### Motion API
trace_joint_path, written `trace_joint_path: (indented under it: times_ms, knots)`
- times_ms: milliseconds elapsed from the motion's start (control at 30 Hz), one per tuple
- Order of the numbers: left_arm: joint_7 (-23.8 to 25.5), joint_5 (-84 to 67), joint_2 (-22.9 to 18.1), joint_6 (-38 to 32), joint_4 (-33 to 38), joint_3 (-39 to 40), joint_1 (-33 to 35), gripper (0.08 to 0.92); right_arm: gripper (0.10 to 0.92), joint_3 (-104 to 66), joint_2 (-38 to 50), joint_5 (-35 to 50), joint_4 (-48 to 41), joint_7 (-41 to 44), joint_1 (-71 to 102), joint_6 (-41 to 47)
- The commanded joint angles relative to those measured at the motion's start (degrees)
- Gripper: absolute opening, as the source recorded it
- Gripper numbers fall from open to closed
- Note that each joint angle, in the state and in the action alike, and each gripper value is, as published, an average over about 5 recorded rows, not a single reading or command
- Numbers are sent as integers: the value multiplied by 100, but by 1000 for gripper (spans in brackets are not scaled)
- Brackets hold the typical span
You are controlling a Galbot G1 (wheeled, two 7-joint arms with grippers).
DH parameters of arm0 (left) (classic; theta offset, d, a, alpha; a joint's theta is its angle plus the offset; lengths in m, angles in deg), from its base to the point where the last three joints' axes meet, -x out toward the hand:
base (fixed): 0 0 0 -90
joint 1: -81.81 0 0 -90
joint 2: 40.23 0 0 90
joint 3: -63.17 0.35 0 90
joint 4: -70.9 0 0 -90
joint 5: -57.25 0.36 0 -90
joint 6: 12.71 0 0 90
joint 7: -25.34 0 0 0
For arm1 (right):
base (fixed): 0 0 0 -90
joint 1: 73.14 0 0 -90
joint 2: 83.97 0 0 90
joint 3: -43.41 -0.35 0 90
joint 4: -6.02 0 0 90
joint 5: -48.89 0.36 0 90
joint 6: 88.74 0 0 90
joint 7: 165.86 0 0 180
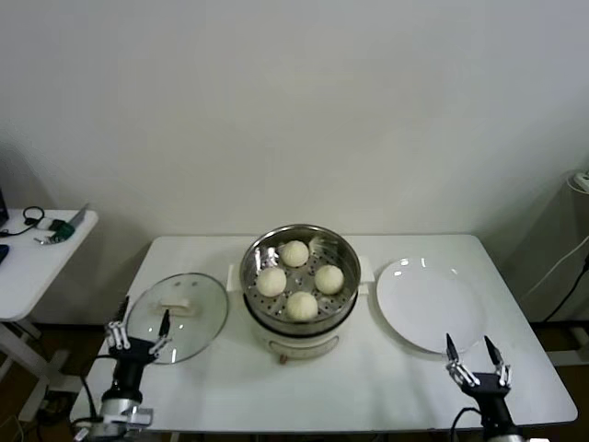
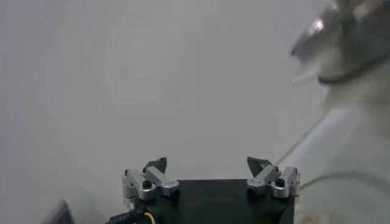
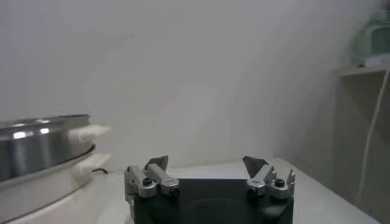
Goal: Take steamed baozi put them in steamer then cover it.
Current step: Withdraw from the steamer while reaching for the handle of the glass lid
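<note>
- Left pincer [image 1: 138,337] stood open and empty, lower left of the head view, at the near edge of the glass lid [image 1: 178,316].
- Right pincer [image 1: 478,361] open and empty, lower right, near the white plate [image 1: 429,304].
- All four baozi [image 1: 294,253] sat inside the steamer [image 1: 299,280], centre of the table [image 1: 359,387].
- Loading looked done; covering remained.

The steamer [image 1: 299,285] stands mid-table with its top uncovered, so a gripper could descend from above; four baozi [image 1: 294,253] fill its tray. A glass lid [image 1: 177,317] lies just left, a white plate [image 1: 430,304] just right.
</note>
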Motion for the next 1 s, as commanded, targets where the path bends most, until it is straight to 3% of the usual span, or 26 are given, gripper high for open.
trace_joint_path:
  times_ms: [33,300,633,1000]
  knots:
    - [-1506,3494,217,-36,-1554,-82,-516,823,823,-81,-403,-305,-104,-91,431,-324]
    - [-1452,3651,271,-48,-1976,-15,-821,823,823,-81,-494,-386,-139,-99,391,-330]
    - [-996,3426,291,-56,-2302,133,-1288,823,823,-117,-524,-402,-129,-116,425,-335]
    - [-966,3528,522,-111,-2910,228,-1832,823,823,-207,-551,-397,-113,-121,468,-401]
